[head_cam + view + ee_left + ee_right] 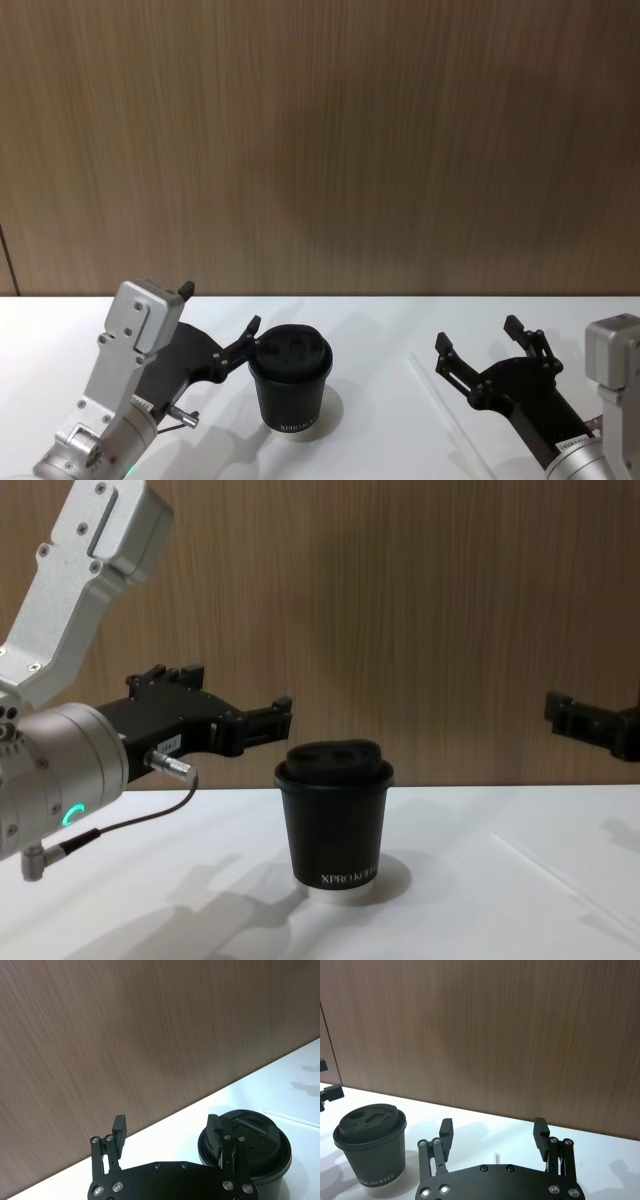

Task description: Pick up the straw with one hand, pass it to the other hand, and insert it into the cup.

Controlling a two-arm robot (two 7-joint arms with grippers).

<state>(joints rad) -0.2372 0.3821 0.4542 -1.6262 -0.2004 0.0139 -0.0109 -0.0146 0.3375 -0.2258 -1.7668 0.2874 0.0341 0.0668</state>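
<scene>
Aiming for pickup, we are hovering the right end effector (480,338) near the straw (447,408) and the left end effector (220,308) by the cup (290,395), both spread.

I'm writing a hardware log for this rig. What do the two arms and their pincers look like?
Both the left pincer and right pincer are black and two-fingered, on flat black brackets dotted with silver screws. The left wrist is a silver cylinder with a glowing green ring and a dark cable. Each arm carries a pale grey boxy housing.

"XPRO KOFF…" lettering low on cup (335,820)
</scene>
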